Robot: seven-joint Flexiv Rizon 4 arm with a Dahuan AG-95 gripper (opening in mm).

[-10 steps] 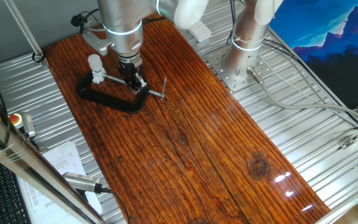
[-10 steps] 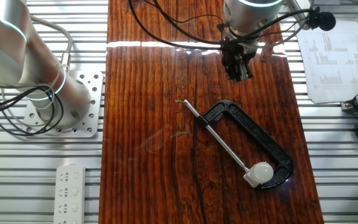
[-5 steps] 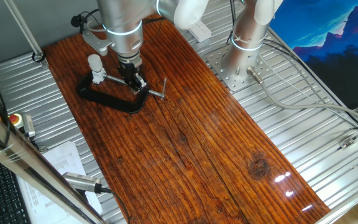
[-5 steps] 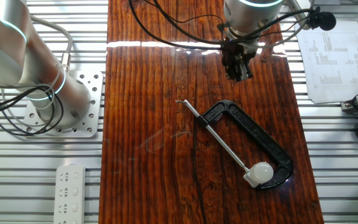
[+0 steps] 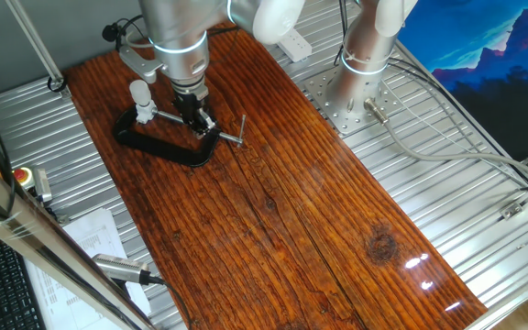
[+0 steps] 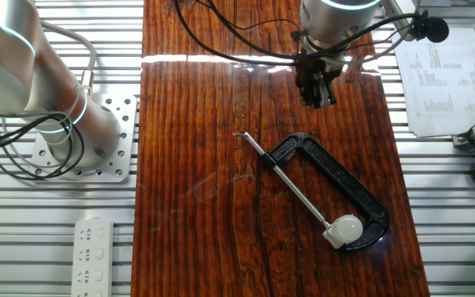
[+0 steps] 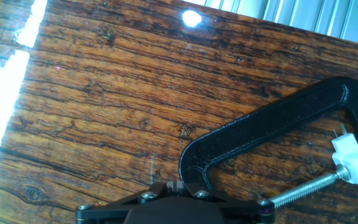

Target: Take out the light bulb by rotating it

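While the end effector (image 6: 317,91) hangs above the wooden desk (image 6: 204,206), its fingers look drawn close together with nothing between them, though no view shows the tips clearly enough to be sure. In the other fixed view it sits near the desk's far edge, apart from the clamp (image 6: 361,198) and well apart from the bulb (image 6: 346,227). The bulb stands upright in a small white socket (image 6: 333,236) held at the end of the clamp's screw rod (image 6: 299,194), against the clamp's black frame. In one fixed view the bulb (image 5: 139,93) rises at the clamp's left end, with the end effector (image 5: 193,110) just to its right over the rod. From the hand view, the clamp's curved frame (image 7: 260,134), the threaded rod (image 7: 303,190) and the white socket (image 7: 356,162) at the right edge show; the bulb itself is partly cut off by that edge.
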